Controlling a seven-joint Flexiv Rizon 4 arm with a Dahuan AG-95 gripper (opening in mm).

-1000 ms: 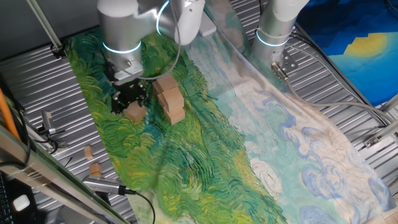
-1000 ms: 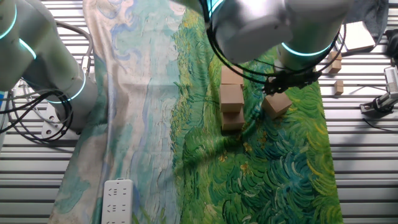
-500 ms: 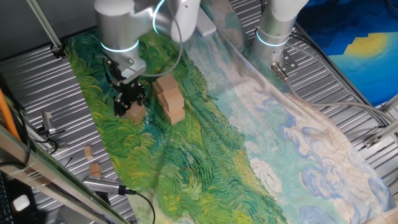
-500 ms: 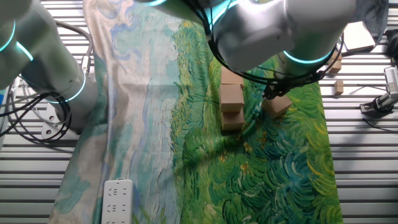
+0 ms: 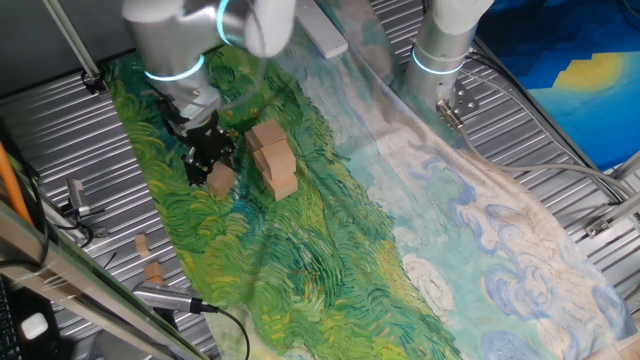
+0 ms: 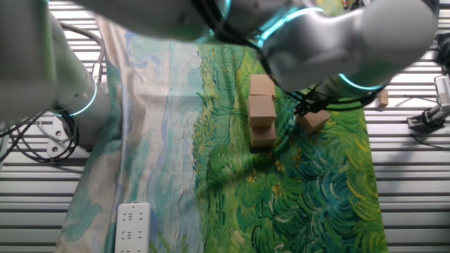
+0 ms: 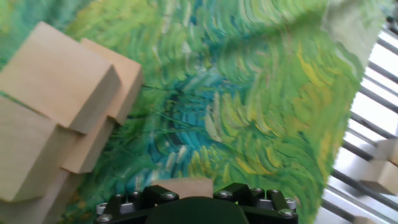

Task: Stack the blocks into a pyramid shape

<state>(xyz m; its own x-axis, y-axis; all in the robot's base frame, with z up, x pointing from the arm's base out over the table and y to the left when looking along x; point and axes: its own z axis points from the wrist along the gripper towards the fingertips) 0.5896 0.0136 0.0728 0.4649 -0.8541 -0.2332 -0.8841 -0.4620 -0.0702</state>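
1 block (image 5: 221,180) pinched in the hand (image 5: 212,170), low over the green cloth (image 5: 300,250) near the worktop (image 5: 60,140) edge. Block stack (image 5: 273,160) sits just beside it, apart. 2 small wooden bits (image 5: 147,258) lie off the cloth.

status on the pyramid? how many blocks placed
Partly built: a cluster of blocks is stacked in at least two layers; the exact count can't be told. In hand: the hand is at a loose block beside the stack; a grip isn't confirmable. Left: placing this block and any others out of view.
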